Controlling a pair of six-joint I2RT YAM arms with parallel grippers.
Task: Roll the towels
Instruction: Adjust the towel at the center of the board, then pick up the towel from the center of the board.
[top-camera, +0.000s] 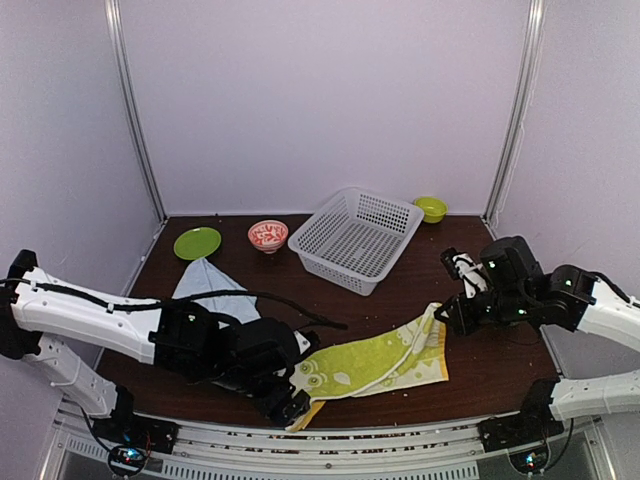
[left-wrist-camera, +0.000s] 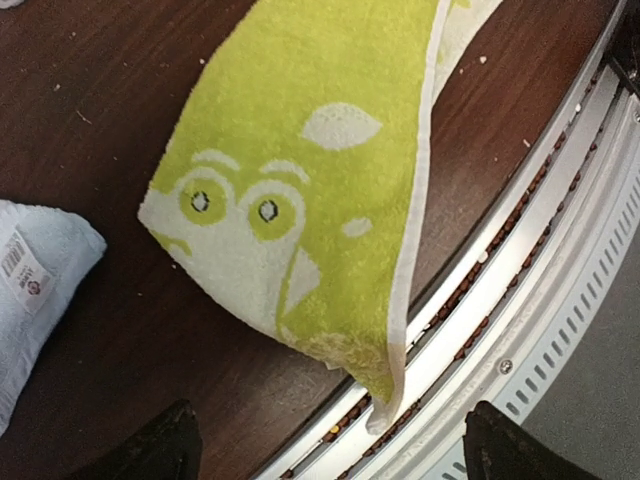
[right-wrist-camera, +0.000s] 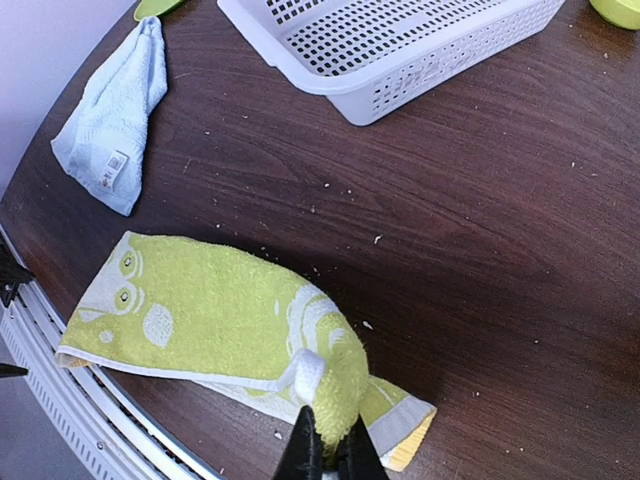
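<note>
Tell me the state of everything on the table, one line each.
lime-green towel: unrolled, spread out, one end pinched.
pale blue towel: unrolled, lying loose.
left end effector: open, holding nothing.
right end effector: shut on lime-green towel.
basket: upright, empty.
green plate: flat, empty.
red bowl: upright.
green bowl: upright.

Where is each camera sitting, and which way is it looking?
Top: up high behind the robot, looking down at the table; the left arm and right arm show.
Left wrist: above a corner of the green towel at the table edge, looking down; the left gripper shows its open fingertips.
Right wrist: looking across the table; the right gripper shows, shut on the green towel.
All three share the green towel and blue towel.
</note>
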